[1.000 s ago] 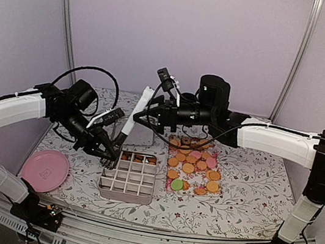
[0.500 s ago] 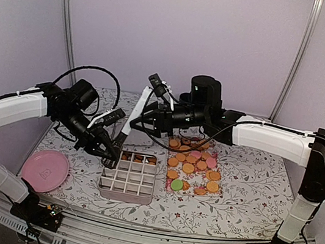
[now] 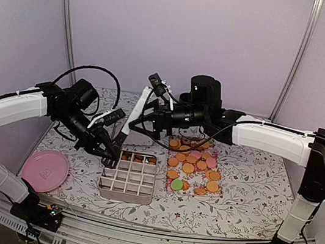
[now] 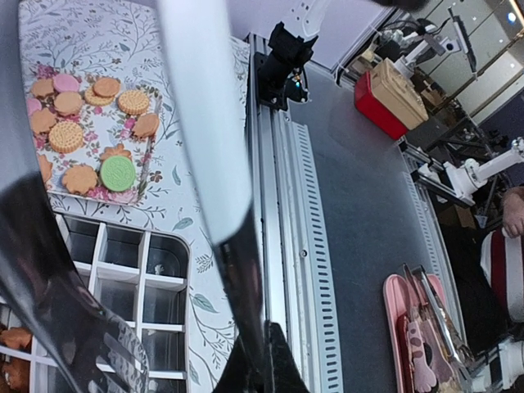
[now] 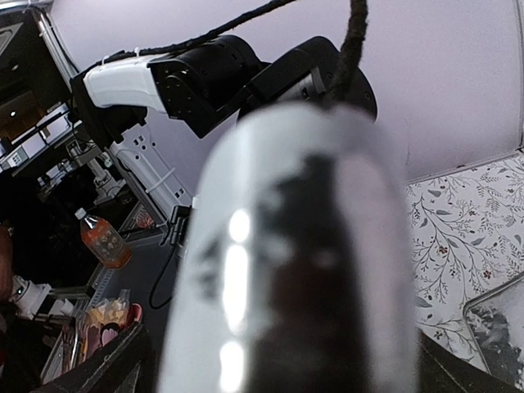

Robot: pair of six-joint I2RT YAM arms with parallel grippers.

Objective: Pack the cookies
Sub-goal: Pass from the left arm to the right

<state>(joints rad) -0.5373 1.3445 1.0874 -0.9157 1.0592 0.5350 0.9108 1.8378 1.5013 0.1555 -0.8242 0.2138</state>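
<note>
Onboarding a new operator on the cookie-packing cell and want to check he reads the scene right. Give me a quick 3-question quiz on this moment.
1. True or false: every cell of the divided tray is empty.
2. Multiple choice: the pink plate lies A) left of the tray, apart from it; B) right of the tray; C) inside the tray.
3. Count: among the loose cookies, how many are green?

Key: 1 false, the far row holds packed cookies. 2 A. 3 one, the green cookie.
</note>
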